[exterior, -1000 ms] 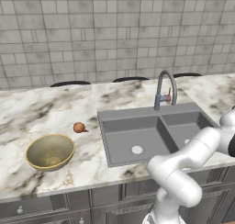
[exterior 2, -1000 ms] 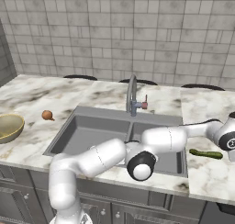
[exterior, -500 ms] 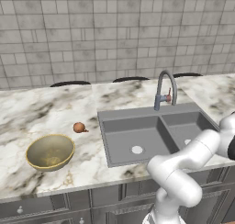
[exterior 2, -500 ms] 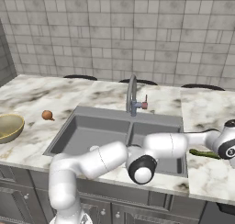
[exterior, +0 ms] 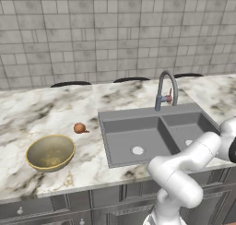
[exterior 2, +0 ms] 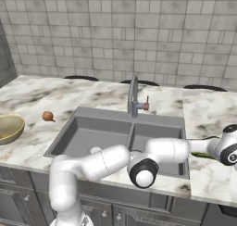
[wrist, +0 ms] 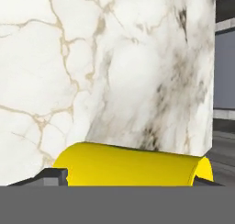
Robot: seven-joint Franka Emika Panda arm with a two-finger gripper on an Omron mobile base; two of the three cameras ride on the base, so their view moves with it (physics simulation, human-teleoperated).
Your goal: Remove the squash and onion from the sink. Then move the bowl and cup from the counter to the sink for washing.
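Hand view: yellow cup (wrist: 133, 165) sits directly between the two dark fingertips (wrist: 55, 176) of the pincer (wrist: 131, 179), lying across the bottom of the frame against the marbled bench (wrist: 92, 71); the tips stand apart on either side of the cup wall, and I cannot tell whether they are touching it or just flanking it, so grip not confirmed. Right base view: arm reaches far to the right over the bench beyond the sink (exterior 2: 115, 132), hand low at the right edge of the frame; a sliver of the dark green squash (exterior 2: 203, 154) shows on the bench just behind the forearm, so it is out of the basins. Onion (exterior: 79, 128) rests on the bench left of the sink, near the olive-gold bowl (exterior: 50, 152), the two apart. Both basins look bare apart from the white drain holes (exterior: 137, 150); gooseneck faucet (exterior: 165, 88) stands at the rear rim. Judgement: removal half of the task appears done; step in hand is picking up the cup, first of the two items to go into the sink. Next move calls for the pincer to close firmly on the cup, a clean lift off the bench, then a carry leftward over the rim into the nearer basin, keeping clear of the squash. Bowl remains untouched for afterwards
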